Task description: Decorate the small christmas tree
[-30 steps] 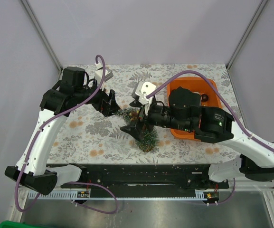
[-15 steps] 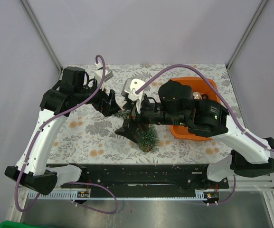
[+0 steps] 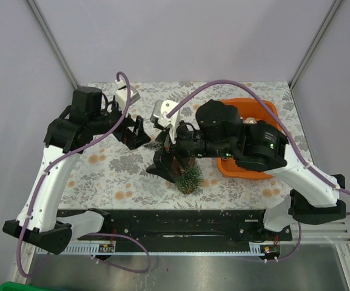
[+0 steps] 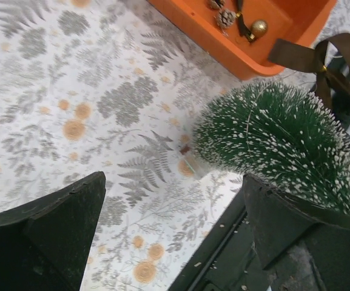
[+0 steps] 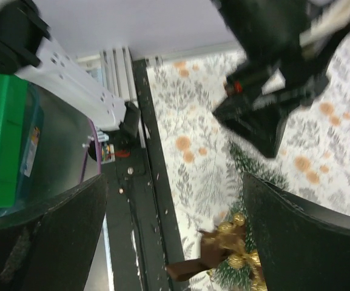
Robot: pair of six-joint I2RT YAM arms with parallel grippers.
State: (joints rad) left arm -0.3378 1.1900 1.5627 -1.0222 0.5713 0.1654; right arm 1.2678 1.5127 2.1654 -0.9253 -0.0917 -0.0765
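Near the middle of the floral tabletop (image 3: 102, 176), just beside the orange tray (image 3: 247, 172), lies the small christmas tree (image 3: 188, 177), wearing gold beads (image 5: 235, 233) and a brown ribbon (image 4: 308, 57); left pincer (image 3: 137, 132) and right pincer (image 3: 170, 163) both gape apart, holding nothing

The bench (image 3: 114, 176) wore a leaf-patterned cover. A small christmas tree (image 3: 189, 177) and an orange tray (image 3: 269, 112) rested on it.
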